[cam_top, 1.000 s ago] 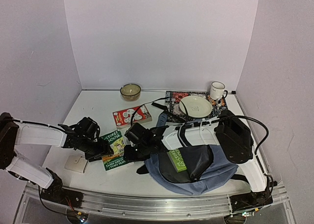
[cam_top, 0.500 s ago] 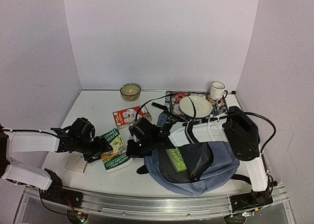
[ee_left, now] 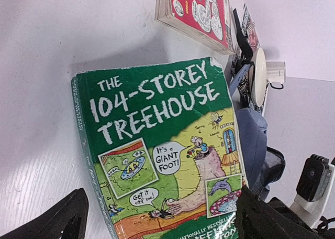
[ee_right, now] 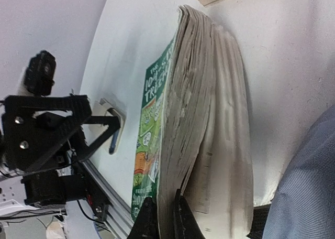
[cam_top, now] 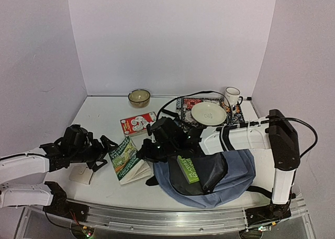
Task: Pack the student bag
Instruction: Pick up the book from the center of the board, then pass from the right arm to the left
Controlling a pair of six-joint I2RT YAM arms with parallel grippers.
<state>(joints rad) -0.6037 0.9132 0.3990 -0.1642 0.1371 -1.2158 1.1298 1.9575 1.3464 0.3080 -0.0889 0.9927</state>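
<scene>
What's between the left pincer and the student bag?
The green Treehouse book, gripped by the right pincer, sits between the open left pincer and the student bag; the top view shows it.

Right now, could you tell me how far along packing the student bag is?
Done: one green-covered item sits in the open student bag. In hand: the right pincer is shut on the Treehouse book by its page edge, tilting it up beside the bag; the left pincer stands open. Left: getting that book in, then probably the red book lying on the table.
</scene>
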